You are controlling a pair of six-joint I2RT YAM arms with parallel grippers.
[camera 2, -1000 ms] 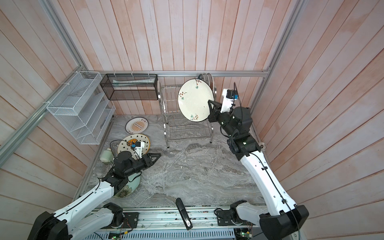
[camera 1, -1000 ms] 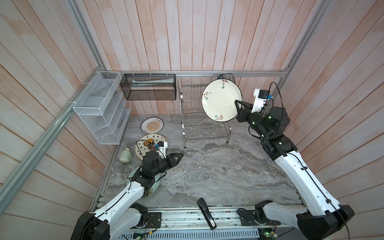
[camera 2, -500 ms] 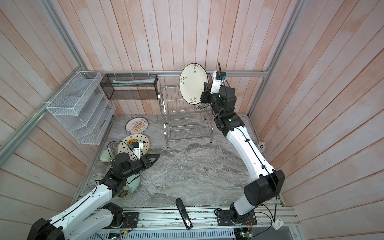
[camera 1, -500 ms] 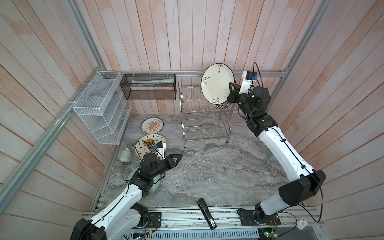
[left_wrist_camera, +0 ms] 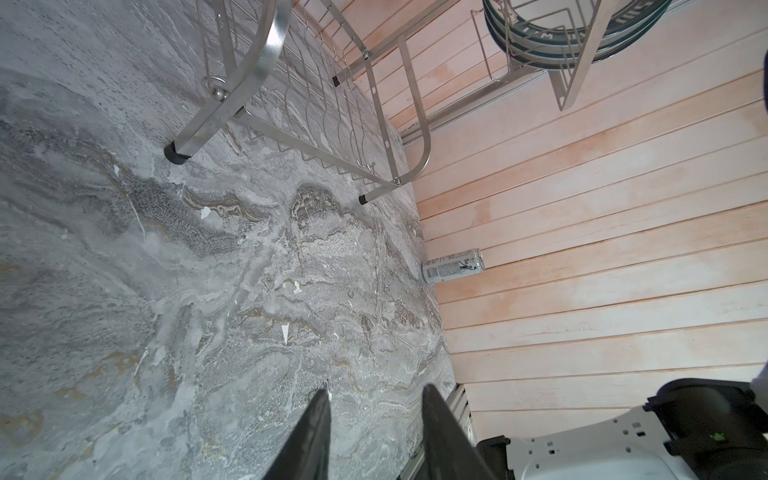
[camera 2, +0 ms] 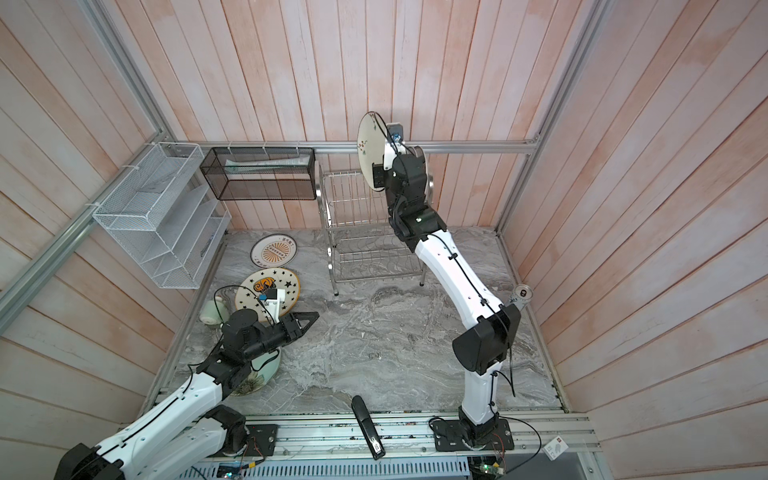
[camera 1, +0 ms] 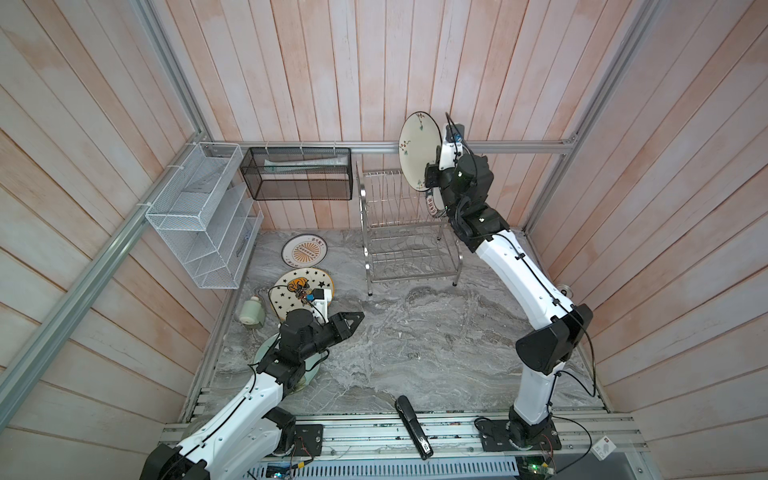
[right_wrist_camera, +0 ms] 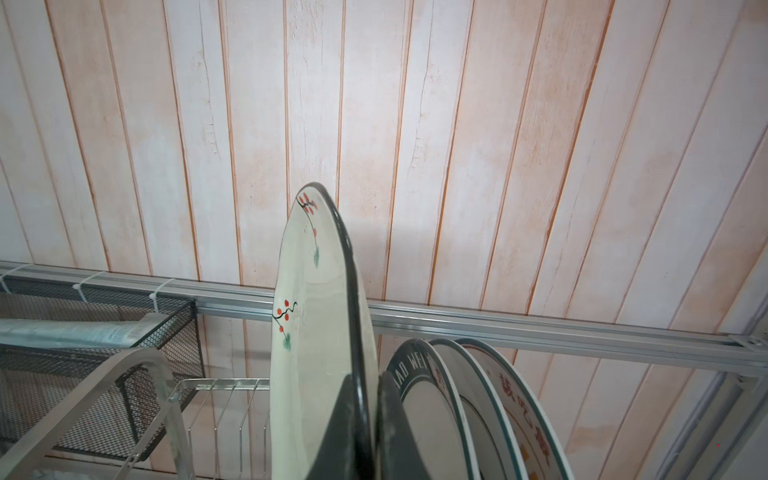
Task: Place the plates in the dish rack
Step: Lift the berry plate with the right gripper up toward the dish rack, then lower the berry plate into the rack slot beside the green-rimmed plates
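Reading "WE": racked plate (teal rim)

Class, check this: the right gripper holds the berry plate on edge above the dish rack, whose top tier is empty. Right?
No: the right wrist view shows three plates already standing in the top tier. The right gripper does hold the berry plate on edge above the dish rack.

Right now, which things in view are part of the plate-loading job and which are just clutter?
Job: dish rack; flowered plate in the right end effector; racked plates; sunburst plate; star plate; pale green plate.
Clutter: white mesh organizer; black mesh basket; can; small jar; black tool on the front rail.
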